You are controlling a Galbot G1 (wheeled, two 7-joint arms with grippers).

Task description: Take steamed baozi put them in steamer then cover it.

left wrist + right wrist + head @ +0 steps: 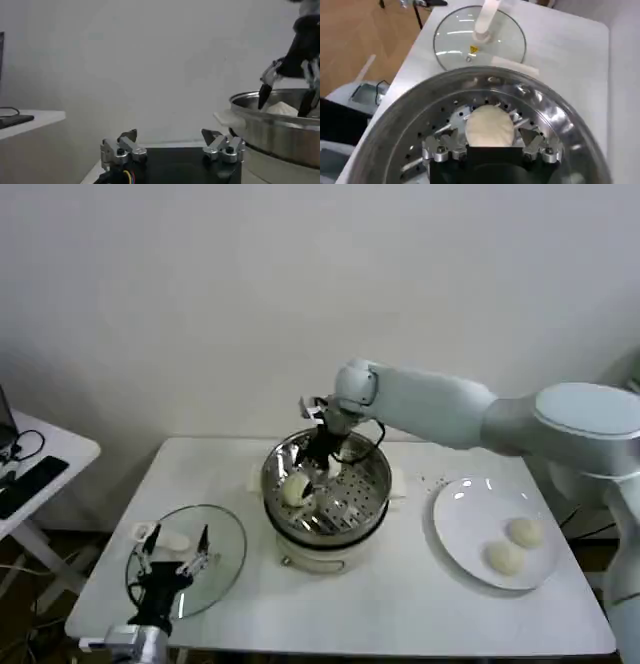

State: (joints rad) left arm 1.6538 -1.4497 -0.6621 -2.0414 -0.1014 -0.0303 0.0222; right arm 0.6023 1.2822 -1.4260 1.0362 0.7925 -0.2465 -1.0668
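1. A cream-white baozi (296,489) sits on the perforated tray inside your steamer (372,502), toward the steamer's left side in the head view; the right wrist view shows the same bun (489,126) resting on the tray's holes.
2. Your right gripper (322,456) hangs over the steamer's bowl just behind and above that bun, its fingers spread apart and holding nothing; in the right wrist view the bun lies between the 2 fingertips (448,137) but clear of them, and the left wrist view shows the dark fingers straddling the bun's top above the steel rim.
3. The steamer stands at the middle of the white table (400,604), its shiny pot on a cream base.
4. 2 more baozi (514,545) wait on the white plate (462,514) to the steamer's right, side by side and well apart from the gripper.
5. The clear glass lid (228,544) lies flat on the table to the steamer's left, its white knob (481,34) upright.
6. Your left gripper (172,557) hovers over the lid near the table's front-left corner, fingers open and empty, parked away from the steamer.
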